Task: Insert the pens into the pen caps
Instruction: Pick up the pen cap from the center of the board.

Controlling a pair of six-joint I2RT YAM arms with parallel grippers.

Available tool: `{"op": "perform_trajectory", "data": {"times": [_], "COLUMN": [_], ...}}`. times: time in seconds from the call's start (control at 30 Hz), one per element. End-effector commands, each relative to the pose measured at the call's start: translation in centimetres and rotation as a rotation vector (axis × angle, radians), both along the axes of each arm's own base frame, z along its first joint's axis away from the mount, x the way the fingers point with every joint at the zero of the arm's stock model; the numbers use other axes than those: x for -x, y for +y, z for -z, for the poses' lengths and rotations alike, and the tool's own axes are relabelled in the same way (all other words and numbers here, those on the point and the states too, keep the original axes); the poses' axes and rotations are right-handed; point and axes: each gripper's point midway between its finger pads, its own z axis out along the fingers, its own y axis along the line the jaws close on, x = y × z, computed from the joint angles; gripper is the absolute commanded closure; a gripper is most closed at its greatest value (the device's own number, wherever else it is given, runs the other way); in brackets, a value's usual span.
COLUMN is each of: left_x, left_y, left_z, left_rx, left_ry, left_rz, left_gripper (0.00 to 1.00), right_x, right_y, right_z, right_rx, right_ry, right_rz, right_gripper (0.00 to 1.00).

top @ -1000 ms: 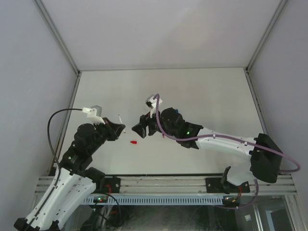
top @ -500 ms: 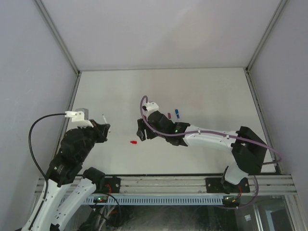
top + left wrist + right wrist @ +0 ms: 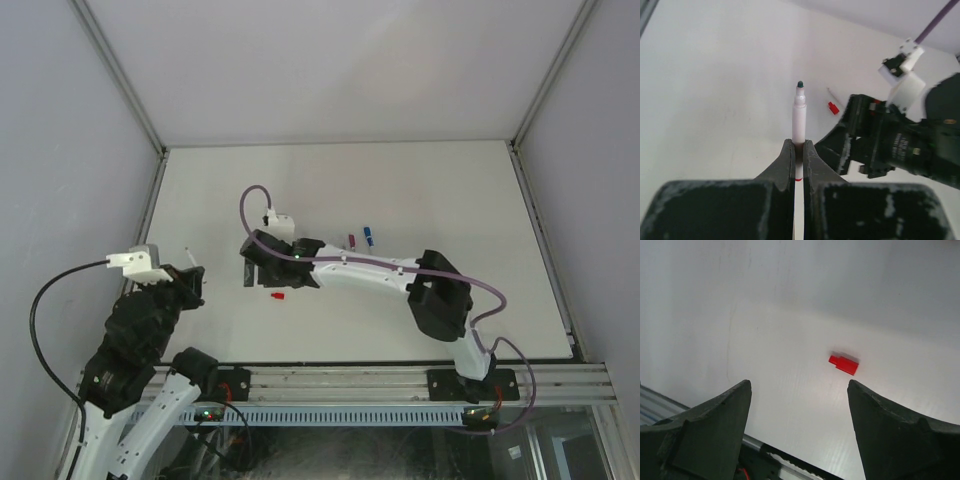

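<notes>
My left gripper (image 3: 190,279) is shut on a white pen (image 3: 799,117) with a dark bare tip, held above the table at the left; the pen points away from the fingers (image 3: 786,160). A small red pen cap (image 3: 277,296) lies on the table and also shows in the left wrist view (image 3: 833,108) and the right wrist view (image 3: 844,364). My right gripper (image 3: 249,275) hovers just left of the cap, open and empty (image 3: 799,386), with the cap ahead of the right finger. A magenta-ended pen (image 3: 351,241) and a blue-ended pen (image 3: 368,236) lie farther right.
The right arm (image 3: 360,272) stretches across the middle of the table, and its wrist (image 3: 890,145) fills the right of the left wrist view. The metal rail (image 3: 340,378) runs along the near edge. Enclosure walls stand at the left, right and back.
The right arm has swung left, from right of the red cap to just left of it. The left arm has drawn back towards the near left with the pen still gripped.
</notes>
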Motion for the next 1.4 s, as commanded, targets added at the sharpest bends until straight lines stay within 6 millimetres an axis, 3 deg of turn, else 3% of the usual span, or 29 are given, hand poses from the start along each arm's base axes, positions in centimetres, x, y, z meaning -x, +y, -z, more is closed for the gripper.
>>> {"op": "perform_trajectory", "data": {"times": [0.0,0.37,0.67,1.07,1.37], "left_x": [0.9,1.3,1.2,1.1,0.9], "left_y": [2.2,3.0,2.9,2.8,2.7], "left_z": [-3.0,-3.1,-3.0,-3.0,-2.9], "left_rx": [0.009,0.021,0.023,0.021,0.019], "left_ry": [-0.095,-0.114,-0.115,-0.113,-0.109], "left_rz": [-0.085,-0.121,-0.12,-0.117,-0.119], "left_gripper": [1.0,1.0,1.0,1.0,1.0], "right_x": [0.0,-1.9,-2.6,-2.8,-1.1], "right_y": [-1.4,-1.6,-1.4,-1.5,-1.3], "right_z": [1.6,4.5,5.7,6.6,7.9], "right_rx": [0.15,0.233,0.259,0.293,0.322], "right_ry": [0.087,0.109,0.117,0.118,0.138], "right_rz": [0.186,0.273,0.289,0.309,0.309], "right_gripper": [0.22,0.22,0.22,0.23,0.24]}}
